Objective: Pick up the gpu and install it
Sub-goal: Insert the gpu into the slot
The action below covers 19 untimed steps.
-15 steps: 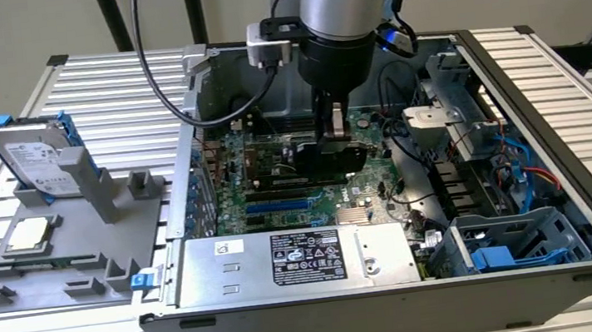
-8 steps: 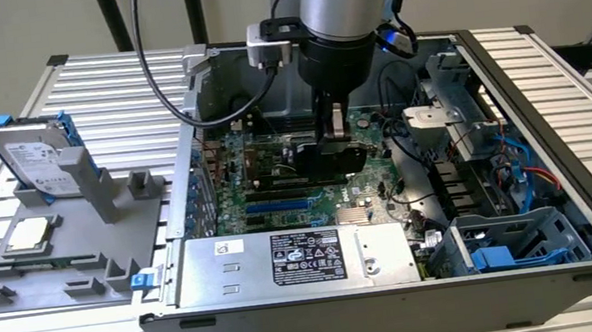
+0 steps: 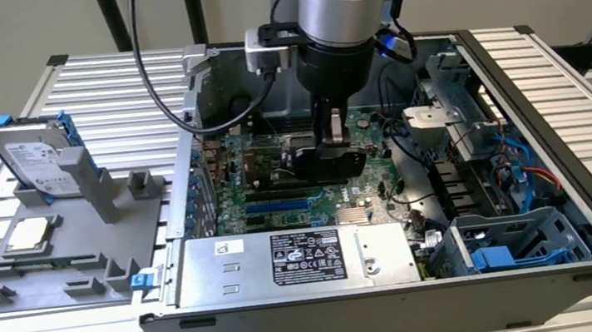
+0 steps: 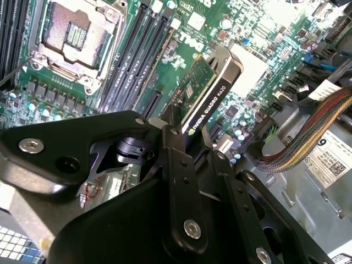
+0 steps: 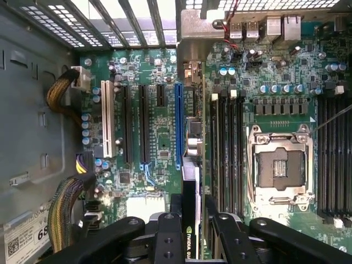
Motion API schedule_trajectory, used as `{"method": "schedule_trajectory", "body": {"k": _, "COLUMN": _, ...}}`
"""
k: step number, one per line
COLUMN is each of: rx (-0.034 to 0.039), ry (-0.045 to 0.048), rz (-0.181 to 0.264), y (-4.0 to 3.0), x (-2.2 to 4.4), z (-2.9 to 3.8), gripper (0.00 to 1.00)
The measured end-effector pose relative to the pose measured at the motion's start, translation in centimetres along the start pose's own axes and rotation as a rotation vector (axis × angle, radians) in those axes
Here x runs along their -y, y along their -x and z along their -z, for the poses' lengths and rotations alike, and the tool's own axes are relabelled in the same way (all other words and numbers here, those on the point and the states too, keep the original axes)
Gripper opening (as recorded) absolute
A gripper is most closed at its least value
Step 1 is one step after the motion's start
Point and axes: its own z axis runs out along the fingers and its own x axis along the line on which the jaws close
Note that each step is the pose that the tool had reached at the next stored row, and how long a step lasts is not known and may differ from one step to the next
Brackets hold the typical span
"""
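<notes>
My gripper (image 3: 329, 139) reaches down into the open computer case (image 3: 561, 144) and is shut on the gpu (image 3: 324, 161). The card stands on edge between the fingers (image 4: 175, 144), green board on one face and black shroud on the other. In the second wrist view the gpu (image 4: 210, 91) hangs over the motherboard (image 4: 258, 71). In the first wrist view the gpu (image 5: 192, 159) runs alongside the long blue slot (image 5: 177, 121), between it and the memory slots. Whether it touches a slot I cannot tell.
The empty CPU socket (image 5: 280, 165) lies beyond the memory slots. A power supply (image 3: 296, 262) and drive cage (image 3: 518, 249) fill the case's near side, with cables (image 3: 518, 157) along the exterior view's right. Outside, a grey fixture (image 3: 61, 260) carries a hard drive (image 3: 37, 162) and CPU chip (image 3: 33, 233).
</notes>
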Motion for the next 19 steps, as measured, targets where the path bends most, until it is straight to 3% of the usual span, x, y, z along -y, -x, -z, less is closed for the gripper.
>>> {"method": "schedule_trajectory", "body": {"k": 8, "rx": 0.0, "ry": 0.0, "rz": 0.0, "y": -0.64, "x": -0.91, "z": -0.37, "gripper": 0.0}}
{"method": "schedule_trajectory", "body": {"k": 19, "rx": -0.0001, "ry": 0.0, "rz": 0.0, "y": -0.85, "x": -2.39, "z": -1.44, "gripper": 0.0}}
